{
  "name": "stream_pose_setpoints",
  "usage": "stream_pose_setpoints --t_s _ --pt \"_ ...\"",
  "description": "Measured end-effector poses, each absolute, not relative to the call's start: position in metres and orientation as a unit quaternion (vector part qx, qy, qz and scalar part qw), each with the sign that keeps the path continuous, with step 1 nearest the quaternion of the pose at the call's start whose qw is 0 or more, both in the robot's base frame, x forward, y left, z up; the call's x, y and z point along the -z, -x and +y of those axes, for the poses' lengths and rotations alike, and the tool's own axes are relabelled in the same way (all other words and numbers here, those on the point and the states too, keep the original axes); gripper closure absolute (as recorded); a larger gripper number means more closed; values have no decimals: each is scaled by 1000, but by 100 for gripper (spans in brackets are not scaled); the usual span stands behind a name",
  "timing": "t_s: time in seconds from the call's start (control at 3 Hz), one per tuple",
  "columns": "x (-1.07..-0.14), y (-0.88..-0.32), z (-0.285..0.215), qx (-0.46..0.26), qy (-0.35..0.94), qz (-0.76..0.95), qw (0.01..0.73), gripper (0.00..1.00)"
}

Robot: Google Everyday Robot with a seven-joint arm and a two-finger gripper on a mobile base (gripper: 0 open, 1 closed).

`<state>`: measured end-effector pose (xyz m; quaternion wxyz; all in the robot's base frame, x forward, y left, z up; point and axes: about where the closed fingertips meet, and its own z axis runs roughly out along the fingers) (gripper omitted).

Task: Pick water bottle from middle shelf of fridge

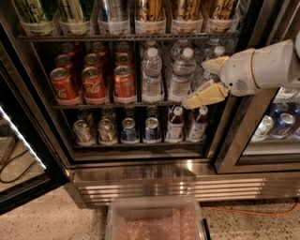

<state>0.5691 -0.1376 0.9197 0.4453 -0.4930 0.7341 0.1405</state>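
The fridge point(154, 173) stands with its left door open. On the middle shelf point(93, 106) two clear water bottles with white caps stand side by side, one point(151, 75) at the centre and one point(180, 75) to its right. More water bottles point(206, 54) stand behind, at the right end. My gripper point(194, 84) reaches in from the right, in front of the right end of this shelf. It is open and empty. Its lower finger point(206, 94) lies just right of the right-hand bottle's base, and its upper finger point(214, 64) covers part of the far-right bottles.
Red cola cans point(91, 82) fill the left of the middle shelf. Small cans point(126, 130) and dark-liquid bottles point(175, 124) stand on the shelf below, tall cans point(149, 11) above. The open door point(18, 140) is at left. A clear bin point(154, 222) sits on the floor in front.
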Motion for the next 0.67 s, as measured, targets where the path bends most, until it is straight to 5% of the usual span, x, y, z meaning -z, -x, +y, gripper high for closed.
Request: stream_pose_setpoints --t_s 0.67 --pt "-925 -591 -142 -97 499 730 457 16"
